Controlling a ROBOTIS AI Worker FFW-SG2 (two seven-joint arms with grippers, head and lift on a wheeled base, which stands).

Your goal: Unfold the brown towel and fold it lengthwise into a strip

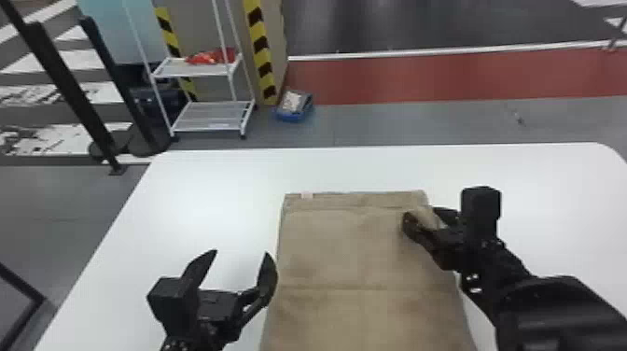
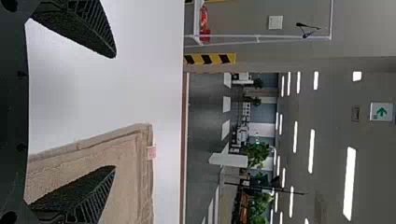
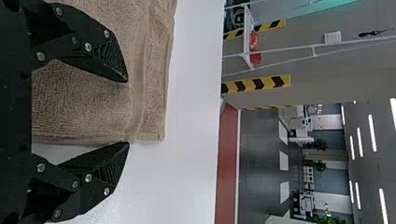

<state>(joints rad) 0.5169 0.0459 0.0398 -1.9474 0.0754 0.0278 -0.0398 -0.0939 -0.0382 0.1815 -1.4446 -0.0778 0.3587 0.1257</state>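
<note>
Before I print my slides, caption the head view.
Left gripper, jaws open, and right gripper, jaws half open, at opposite sides of brown towel.

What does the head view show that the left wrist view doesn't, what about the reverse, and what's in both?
Head view: the right gripper at the towel's right edge, near its far corner, and a blue box on the floor beyond the table.

Left wrist view: a green arrow sign, plants and lit ceiling lights.

Both: the open left gripper, the towel with its small tag, the table and striped tape.
</note>
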